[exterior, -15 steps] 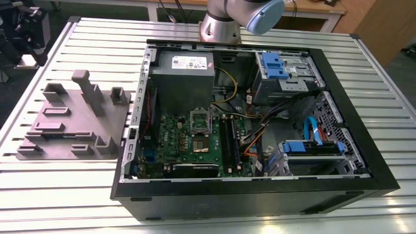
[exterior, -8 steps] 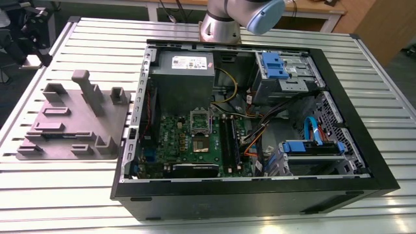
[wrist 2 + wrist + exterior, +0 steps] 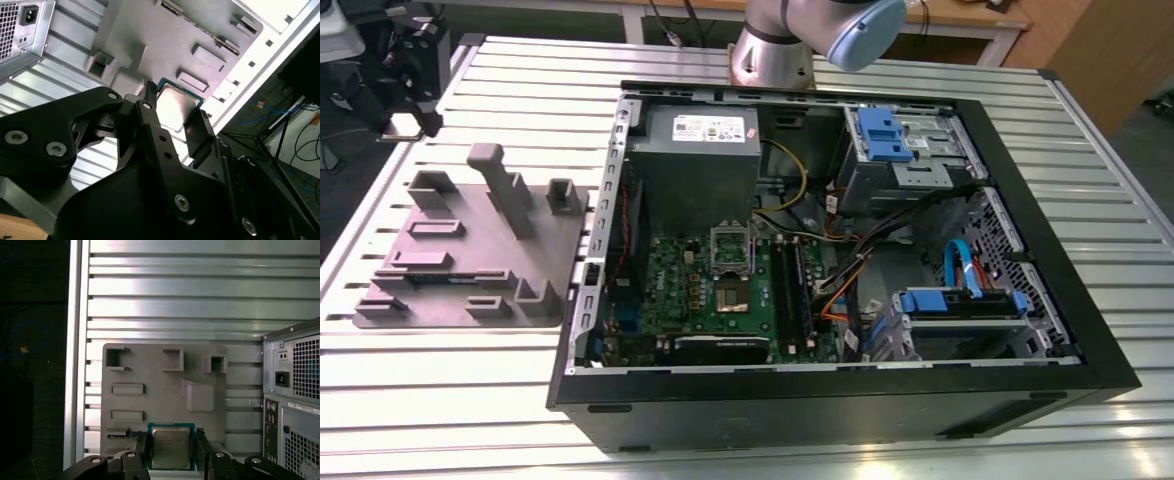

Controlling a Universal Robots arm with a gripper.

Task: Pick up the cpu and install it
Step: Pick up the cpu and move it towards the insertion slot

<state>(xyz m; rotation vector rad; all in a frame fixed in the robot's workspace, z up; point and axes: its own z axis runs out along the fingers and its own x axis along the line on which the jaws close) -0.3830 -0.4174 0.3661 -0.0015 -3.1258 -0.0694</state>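
The fingers [image 3: 142, 450] are clamped on the cpu [image 3: 171, 447] from two opposite edges, so it's up in the air. Right under it is the grey fixture plate [image 3: 165, 390] on the slatted tabletop [image 3: 175, 295].

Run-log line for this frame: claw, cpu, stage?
claw: shut on cpu | cpu: held above grey fixture | stage: picked up, not installed

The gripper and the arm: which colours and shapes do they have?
In the second wrist view the gripper is matte black: flat angular link plates joined by round silver screws, ending in two narrow flat fingers. In the exterior view the arm is a silvery-grey round tube with a pale blue joint cap.
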